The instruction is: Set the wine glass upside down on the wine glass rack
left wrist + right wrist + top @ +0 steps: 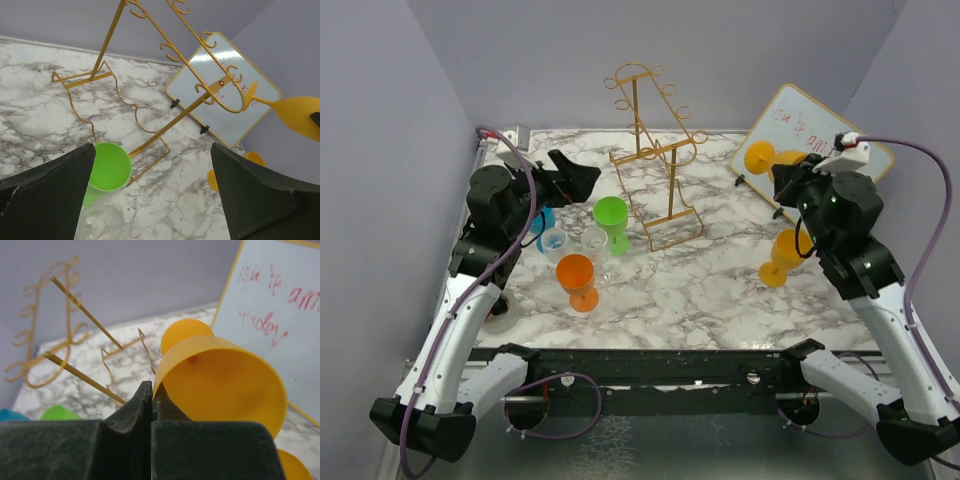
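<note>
I am failing to read the red scrawl on the whiteboard. The right fingers are pinching the smooth yellow wine glass by its rim, aloft, apart from the thin golden wire rack standing on the marbled worktop. The left fingers are gaping wide, empty.

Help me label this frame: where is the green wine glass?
Top view: the green wine glass stands upright left of centre, just left of the base of the wine glass rack, a clear glass beside it.
</note>
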Controlling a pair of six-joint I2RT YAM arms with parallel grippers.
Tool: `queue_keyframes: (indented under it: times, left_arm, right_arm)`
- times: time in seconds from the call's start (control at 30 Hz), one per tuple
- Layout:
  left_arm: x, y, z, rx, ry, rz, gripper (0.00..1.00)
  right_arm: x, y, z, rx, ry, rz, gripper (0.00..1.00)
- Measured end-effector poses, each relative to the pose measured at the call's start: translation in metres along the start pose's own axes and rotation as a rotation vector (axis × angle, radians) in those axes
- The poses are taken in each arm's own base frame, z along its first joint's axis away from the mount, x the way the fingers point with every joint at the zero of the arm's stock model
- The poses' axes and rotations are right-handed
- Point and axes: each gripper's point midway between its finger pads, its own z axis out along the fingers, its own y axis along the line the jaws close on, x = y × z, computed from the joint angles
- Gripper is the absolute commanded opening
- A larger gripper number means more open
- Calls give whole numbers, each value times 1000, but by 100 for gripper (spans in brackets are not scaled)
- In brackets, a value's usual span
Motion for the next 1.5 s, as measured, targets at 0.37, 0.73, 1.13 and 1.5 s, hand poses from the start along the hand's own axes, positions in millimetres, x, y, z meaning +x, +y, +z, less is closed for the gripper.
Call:
queue_keyframes:
  times: [0.37, 0.73, 1.13, 1.5]
  left_arm:
    - [-41, -49, 12, 139, -35, -120, 99]
    - [-46, -118, 25, 357, -42, -290, 99]
    - [-30, -179, 31, 434, -67, -500, 99]
    - [-21, -204, 32, 459, -125, -567, 73]
  right_arm:
    - [-77, 55, -41, -361, -380, 203, 1]
    - [-97, 114, -70, -758, -459, 345, 1]
    - [-70, 140, -66, -947, -352, 444, 0]
    - [-80, 153, -85, -1096, -371, 507, 0]
